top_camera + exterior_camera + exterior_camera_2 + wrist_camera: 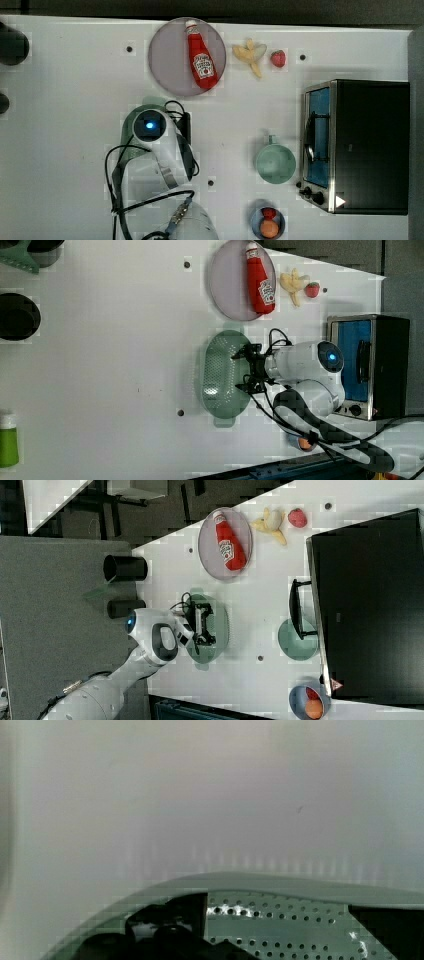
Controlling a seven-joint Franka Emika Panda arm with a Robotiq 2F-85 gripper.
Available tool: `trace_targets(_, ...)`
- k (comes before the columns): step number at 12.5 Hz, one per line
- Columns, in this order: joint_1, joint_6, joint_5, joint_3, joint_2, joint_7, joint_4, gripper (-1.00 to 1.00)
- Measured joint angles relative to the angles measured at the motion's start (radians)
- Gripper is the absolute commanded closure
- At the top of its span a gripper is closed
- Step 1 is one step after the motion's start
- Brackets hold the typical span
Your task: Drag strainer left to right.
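The pale mint-green strainer point(220, 377) lies on the white table, an oblong shallow bowl dotted with small holes. In the top view the arm hides most of the strainer point(150, 103), leaving only its edge showing. My gripper point(245, 371) hangs over the bowl near the rim on the left view's right, its black fingers spread wide and nothing between them. In the right view the gripper point(203, 625) stands over the middle of the strainer point(220, 630). The wrist view looks along the strainer point(280, 920), with a dark fingertip point(187, 912) low inside the bowl.
A grey-lilac plate point(167, 60) with a ketchup bottle point(201, 57) lies beyond the strainer. A banana point(250, 54) and strawberry point(278, 58) lie beside it. A green mug point(275, 162), a toaster oven point(370, 145) and a small bowl point(256, 217) of fruit stand at the top view's right.
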Motion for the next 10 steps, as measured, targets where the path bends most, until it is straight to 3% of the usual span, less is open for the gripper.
trace_targets(10,-0.033,-0.002,-0.009,-0.155,-0.035,-0.159,-0.002,-1.00)
